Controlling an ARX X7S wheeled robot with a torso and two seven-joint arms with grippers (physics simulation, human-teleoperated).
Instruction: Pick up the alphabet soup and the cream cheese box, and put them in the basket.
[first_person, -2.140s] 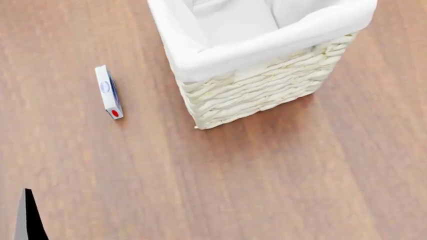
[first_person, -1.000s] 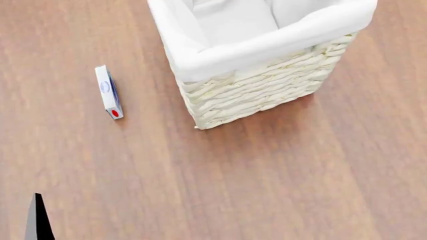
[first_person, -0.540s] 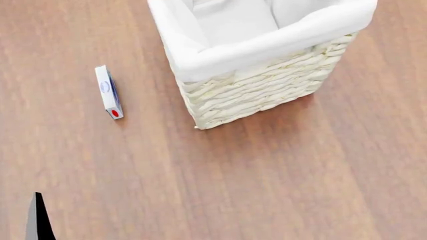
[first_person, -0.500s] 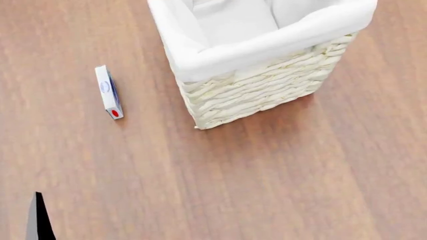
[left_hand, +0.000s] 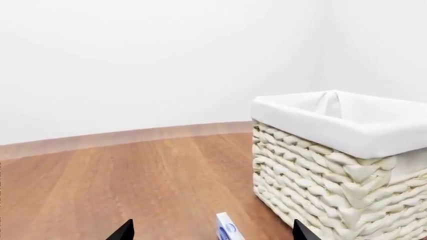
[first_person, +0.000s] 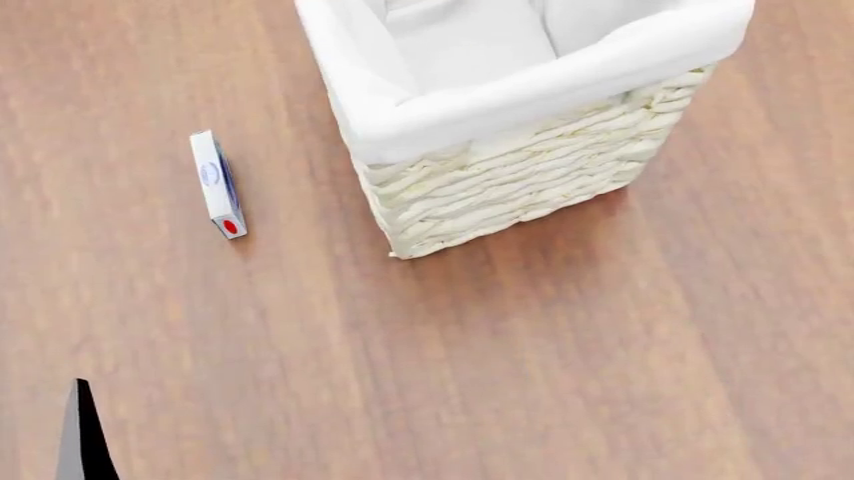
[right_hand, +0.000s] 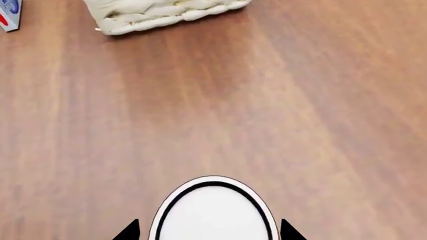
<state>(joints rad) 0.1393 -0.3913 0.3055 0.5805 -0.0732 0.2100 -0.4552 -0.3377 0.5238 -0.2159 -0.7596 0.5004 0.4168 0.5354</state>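
Note:
The cream cheese box (first_person: 216, 184) lies on the wooden floor, left of the basket (first_person: 534, 190). In the left wrist view the box (left_hand: 227, 231) lies ahead between my left gripper's (left_hand: 211, 234) two fingertips, which stand wide apart and touch nothing. The basket (left_hand: 333, 170) stands beside it. In the head view only one left finger (first_person: 82, 445) shows, at the lower left. My right gripper (right_hand: 208, 231) holds a can end-on above the floor. I take it for the alphabet soup (right_hand: 213, 212); only its pale round end with a dark rim shows, not its label.
Wooden floor (first_person: 561, 360) lies all around. A white wall (left_hand: 133, 60) with a baseboard stands behind the basket. The right wrist view shows the basket's base (right_hand: 160, 12) and the box's corner (right_hand: 8, 12) far ahead.
The left finger at the head view's lower left has shifted slightly to the right. The box and the basket have not moved.

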